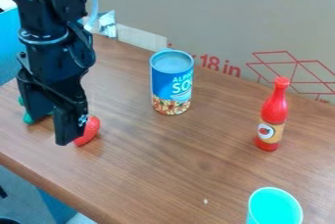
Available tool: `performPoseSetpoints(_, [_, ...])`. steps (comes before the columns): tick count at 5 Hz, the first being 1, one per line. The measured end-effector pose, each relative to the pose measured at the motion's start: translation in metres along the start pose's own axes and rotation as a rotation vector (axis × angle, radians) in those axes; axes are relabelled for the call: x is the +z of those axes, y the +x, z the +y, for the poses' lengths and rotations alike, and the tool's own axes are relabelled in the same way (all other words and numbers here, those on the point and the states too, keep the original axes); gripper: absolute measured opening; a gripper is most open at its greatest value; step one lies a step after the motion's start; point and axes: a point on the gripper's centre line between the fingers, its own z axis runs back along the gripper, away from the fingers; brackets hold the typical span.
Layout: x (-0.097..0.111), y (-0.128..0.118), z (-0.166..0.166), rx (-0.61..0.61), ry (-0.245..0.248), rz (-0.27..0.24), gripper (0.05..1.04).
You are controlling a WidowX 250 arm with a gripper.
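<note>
Turquoise cup [275,208] sits nearest, then the red bottle [274,115]. Red object [90,129] lies on the table [163,164] beside the gripper [52,131], fingers parted, seemingly empty; the blue can [171,83] stands farther back. Probably aligning a grasp; next calls for careful centring.

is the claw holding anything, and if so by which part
That cannot be told: the claw partly hides the red object, and any hold on it.

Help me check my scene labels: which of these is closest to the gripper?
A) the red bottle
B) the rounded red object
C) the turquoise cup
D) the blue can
B: the rounded red object lies right beside the gripper, which partly hides it.
</note>
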Motion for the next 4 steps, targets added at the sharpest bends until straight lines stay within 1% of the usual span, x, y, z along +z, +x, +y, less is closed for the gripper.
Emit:
performPoseSetpoints(1, [-0.003,-0.001,-0.001,-0.002,-0.006,0.008,1.01])
performPoseSetpoints(2, [-0.017,-0.001,0.006,-0.057,-0.027,-0.059,1.01])
performPoseSetpoints(3, [-0.029,-0.008,0.015,-0.065,-0.014,-0.127,1.01])
performPoseSetpoints(4, [-0.041,-0.01,0.023,-0.055,0.027,-0.193,1.01])
